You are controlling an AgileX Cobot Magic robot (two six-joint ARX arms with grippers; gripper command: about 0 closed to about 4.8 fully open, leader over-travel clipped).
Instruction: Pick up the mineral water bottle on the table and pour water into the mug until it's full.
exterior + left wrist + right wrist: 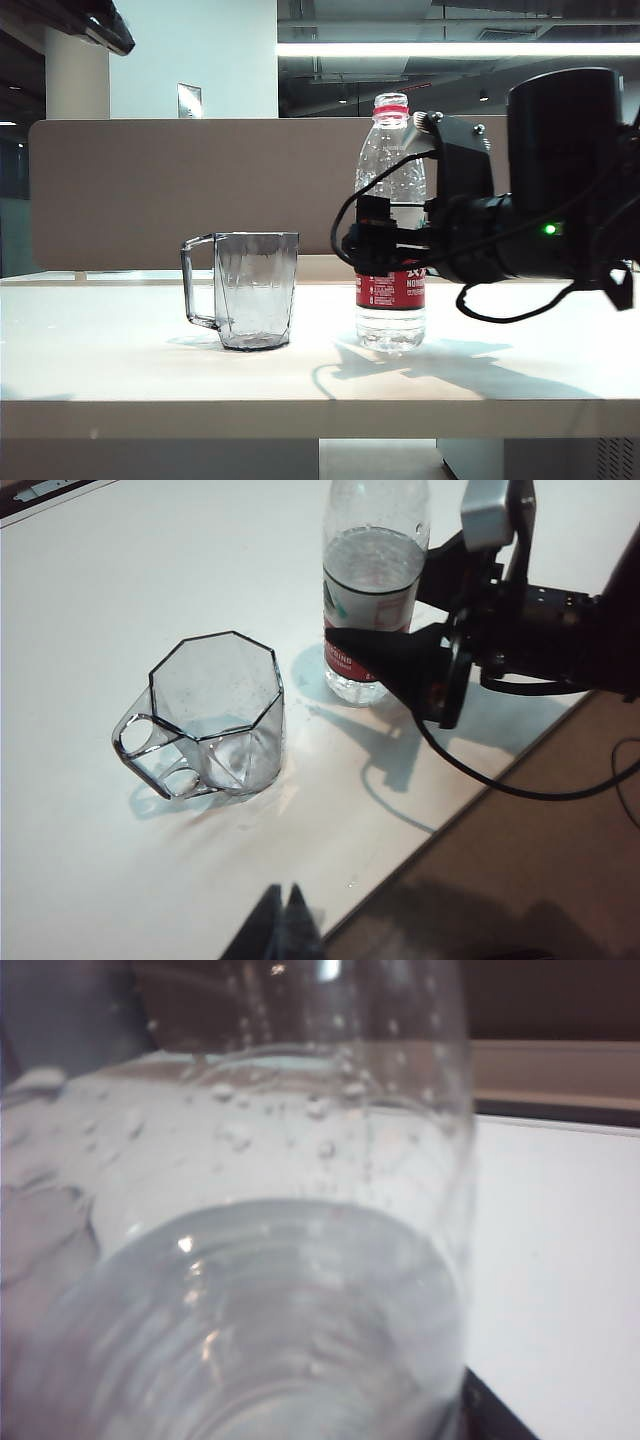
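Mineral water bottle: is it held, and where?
Cannot tell: right gripper sits at the label of the mineral water bottle; left gripper hangs apart, empty.

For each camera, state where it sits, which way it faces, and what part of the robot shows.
Exterior view: level with the table, side-on to the mug and mineral water bottle; the right gripper shows at the bottle.
Left wrist view: above, looking down on both; the left gripper shows at the frame's edge.
Right wrist view: pressed up to the bottle; a gripper finger shows at the bottom edge.
Exterior and left wrist share mug, bottle and right arm.
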